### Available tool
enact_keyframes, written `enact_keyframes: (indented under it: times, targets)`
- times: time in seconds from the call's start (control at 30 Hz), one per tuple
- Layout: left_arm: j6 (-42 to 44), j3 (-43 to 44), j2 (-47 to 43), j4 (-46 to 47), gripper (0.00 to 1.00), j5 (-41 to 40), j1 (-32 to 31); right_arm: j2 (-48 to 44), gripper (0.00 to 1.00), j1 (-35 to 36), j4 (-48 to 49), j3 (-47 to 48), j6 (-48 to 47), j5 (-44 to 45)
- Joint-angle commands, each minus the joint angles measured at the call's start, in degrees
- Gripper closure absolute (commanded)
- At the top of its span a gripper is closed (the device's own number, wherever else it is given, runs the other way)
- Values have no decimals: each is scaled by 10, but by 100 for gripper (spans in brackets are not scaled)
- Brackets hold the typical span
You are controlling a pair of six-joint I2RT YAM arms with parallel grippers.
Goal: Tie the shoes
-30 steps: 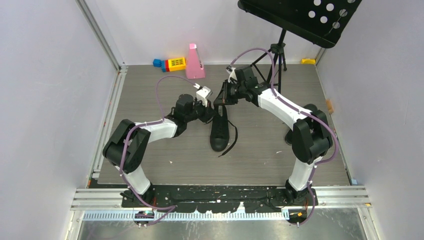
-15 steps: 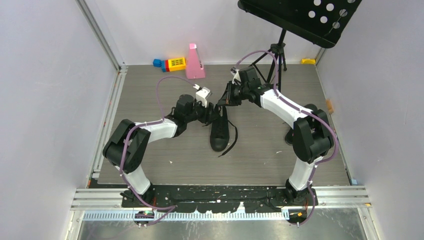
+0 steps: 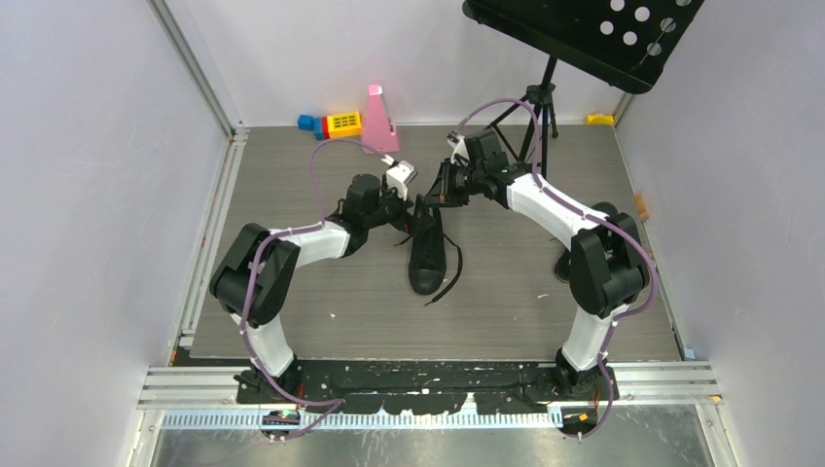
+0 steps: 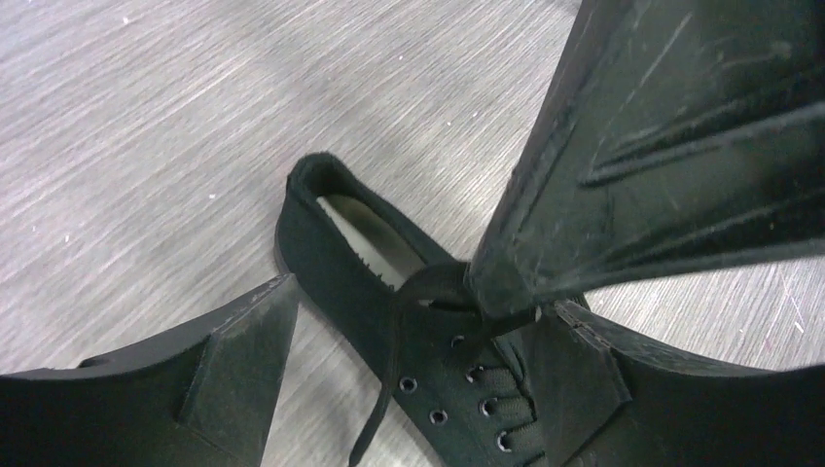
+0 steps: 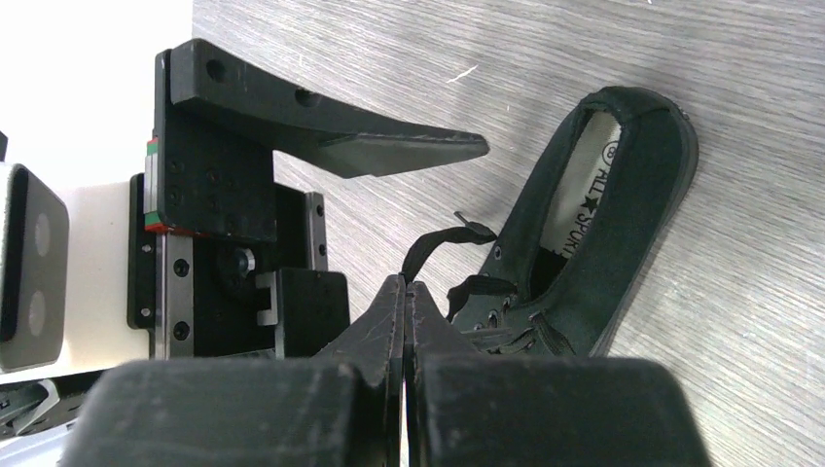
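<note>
One black canvas shoe lies mid-table, its toe toward the arms and its heel opening facing away. My left gripper hovers over the shoe's collar with its jaws wide open. In the left wrist view the shoe lies between the fingers, and the right finger's tip touches the lace at the tongue. My right gripper is shut on a lace that rises from the top eyelets. Another lace end trails off the shoe's right side.
A black music stand on a tripod stands at the back right. A pink metronome and coloured blocks sit at the back. A dark object shows partly behind the right arm.
The left gripper has opened from shut and shifted toward the shoe's heel end. The right gripper stays shut on the lace, nearly still.
</note>
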Motion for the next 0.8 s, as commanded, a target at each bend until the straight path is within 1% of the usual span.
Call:
enact_keyframes:
  times: [0.0, 0.13, 0.2, 0.23, 0.4, 0.43, 0.47, 0.63, 0.77]
  targets:
    - [22, 32, 21, 34, 19, 40, 4, -14, 100, -1, 14, 18, 0, -17]
    - [12, 34, 35, 50, 25, 62, 7, -12, 100, -1, 14, 18, 0, -15]
    - [7, 32, 36, 51, 33, 70, 10, -13, 100, -2, 15, 16, 2, -8]
    - [3, 29, 34, 53, 38, 77, 11, -14, 100, -4, 16, 14, 4, -3]
    - [-11, 2, 14, 66, 77, 90, 16, -17, 100, -12, 44, 0, 19, -1]
    - [-12, -1, 11, 65, 81, 90, 16, -16, 100, -12, 44, 1, 20, -1]
    - [-13, -5, 7, 63, 83, 88, 16, -15, 100, -12, 44, 1, 19, -2]
    - [-14, -23, -13, 55, 83, 71, 16, -12, 100, -13, 43, 5, 14, -4]
    - [-13, -30, -21, 50, 88, 57, 16, -13, 100, -13, 42, 5, 13, -3]
